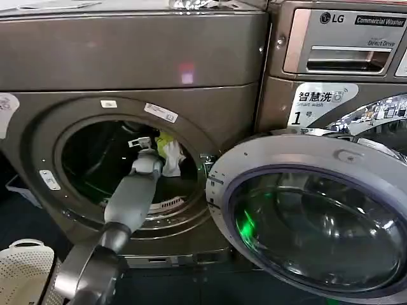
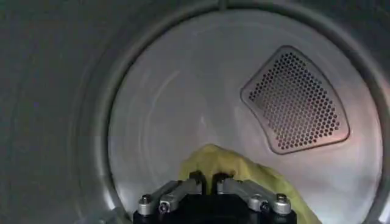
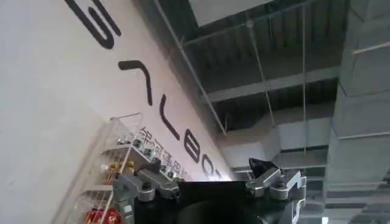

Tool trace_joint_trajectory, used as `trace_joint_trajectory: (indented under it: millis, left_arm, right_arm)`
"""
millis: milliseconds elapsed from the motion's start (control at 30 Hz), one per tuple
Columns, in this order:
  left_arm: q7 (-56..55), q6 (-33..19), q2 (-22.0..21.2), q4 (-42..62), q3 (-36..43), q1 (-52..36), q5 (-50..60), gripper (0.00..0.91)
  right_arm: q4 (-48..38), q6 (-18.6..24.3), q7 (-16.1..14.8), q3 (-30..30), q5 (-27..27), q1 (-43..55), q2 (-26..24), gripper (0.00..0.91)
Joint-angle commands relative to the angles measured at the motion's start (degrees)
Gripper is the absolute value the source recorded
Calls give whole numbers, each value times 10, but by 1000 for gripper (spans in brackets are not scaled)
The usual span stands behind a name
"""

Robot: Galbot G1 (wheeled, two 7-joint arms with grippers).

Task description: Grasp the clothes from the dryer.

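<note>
The clothes [image 1: 168,150] are being held just ahead of the left hand [image 2: 207,182], clamped between its fingers inside the dryer [image 1: 133,57], while the right hand [image 3: 207,182], fingers apart, is being kept well away.

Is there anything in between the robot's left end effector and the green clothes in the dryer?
No, nothing. In the left wrist view the left end effector is shut right on the lime-green clothes, inside the dryer drum.
</note>
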Motion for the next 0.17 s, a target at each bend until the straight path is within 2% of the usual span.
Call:
trace_joint_trajectory:
  millis: [33, 167]
  left_arm:
    - [-1, 0, 1, -1, 0, 0, 1, 0]
    - [0, 0, 2, -2, 0, 1, 1, 0]
  right_arm:
    - [-2, -1, 6, 4, 0, 0, 0, 907]
    - [-1, -2, 3, 3, -1, 0, 0, 907]
